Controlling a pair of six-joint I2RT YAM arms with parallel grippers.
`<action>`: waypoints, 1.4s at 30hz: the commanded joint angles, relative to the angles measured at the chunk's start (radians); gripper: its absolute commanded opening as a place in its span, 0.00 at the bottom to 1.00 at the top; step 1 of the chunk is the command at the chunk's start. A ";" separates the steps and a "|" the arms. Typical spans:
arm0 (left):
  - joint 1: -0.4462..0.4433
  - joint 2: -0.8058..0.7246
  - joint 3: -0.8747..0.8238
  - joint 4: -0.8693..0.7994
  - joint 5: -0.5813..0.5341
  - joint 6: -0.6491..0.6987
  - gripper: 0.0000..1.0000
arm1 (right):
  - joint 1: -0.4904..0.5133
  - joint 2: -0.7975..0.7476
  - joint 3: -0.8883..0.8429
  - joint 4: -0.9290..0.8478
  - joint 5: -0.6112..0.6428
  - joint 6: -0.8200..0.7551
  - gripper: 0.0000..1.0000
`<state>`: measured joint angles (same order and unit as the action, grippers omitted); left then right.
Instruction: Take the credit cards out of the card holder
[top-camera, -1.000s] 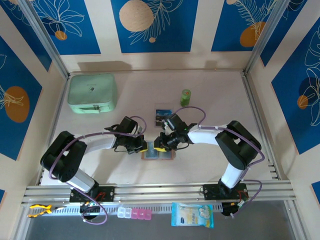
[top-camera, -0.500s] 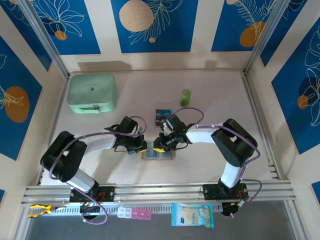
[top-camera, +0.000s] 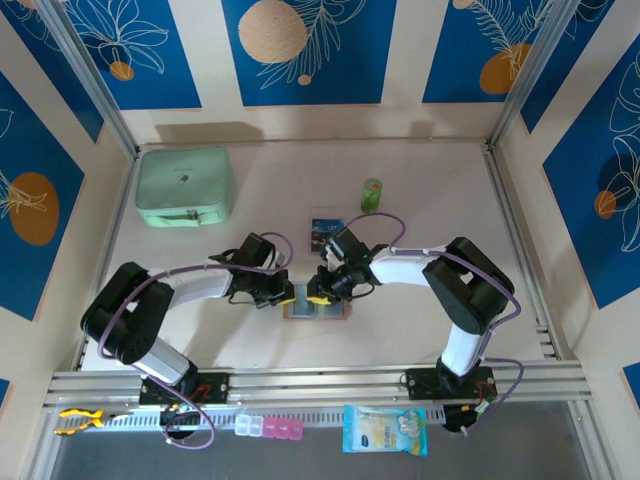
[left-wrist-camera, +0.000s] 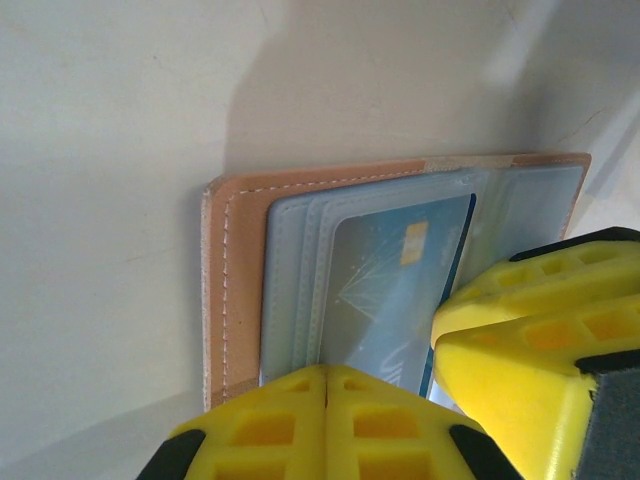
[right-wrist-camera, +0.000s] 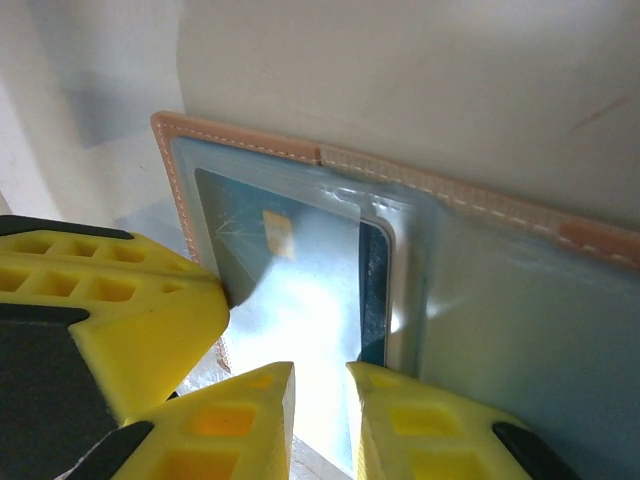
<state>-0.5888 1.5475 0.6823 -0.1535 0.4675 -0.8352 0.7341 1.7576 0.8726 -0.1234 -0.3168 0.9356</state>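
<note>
yellow ribbed plastic forms the fingertips of both arms. the left gripper (left-wrist-camera: 325, 372) is nearly closed, most likely with something thin between the tips, probably the holder's edge. it bears on the near edge of the card holder (left-wrist-camera: 218, 290), apparently pinning it. the right gripper (right-wrist-camera: 320, 390) stands a narrow slit apart over the pocket. whether it nips a card edge cannot be told through the glare.

the card holder lies open and flat on the table (top-camera: 420, 200), between the two grippers. its cover is tan, stitched and leather-like, probably soft and light, so expect it to slide or lift unless held down. inside are layered grey-blue and clear pocket panels, glossy and flexible.

a blue credit card (left-wrist-camera: 385, 290) with a gold chip sits in the front pocket, with a dark second edge behind it. judgement: the card is thin, stiff, smooth and slippery. take hold at whichever edge stands proud of the pocket mouth, and draw along the pocket, not upward.

farther back, a loose card (top-camera: 325, 232) lies flat on the table, apart from the holder. beyond it stands a small green bottle (top-camera: 371, 194). a mint-green zip pouch (top-camera: 185, 185) rests at far left.
</note>
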 joint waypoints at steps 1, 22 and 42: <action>0.010 -0.019 -0.017 -0.037 -0.009 0.015 0.04 | 0.006 -0.012 0.009 -0.093 0.044 -0.022 0.23; 0.010 0.009 -0.030 -0.069 -0.038 0.040 0.02 | 0.012 -0.033 0.031 -0.154 0.086 -0.041 0.27; 0.007 -0.051 0.042 -0.099 -0.024 0.034 0.02 | 0.002 -0.127 0.004 -0.133 0.079 -0.047 0.29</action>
<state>-0.5888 1.5307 0.6819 -0.2031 0.4515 -0.8093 0.7425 1.6661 0.8955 -0.2523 -0.2317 0.8909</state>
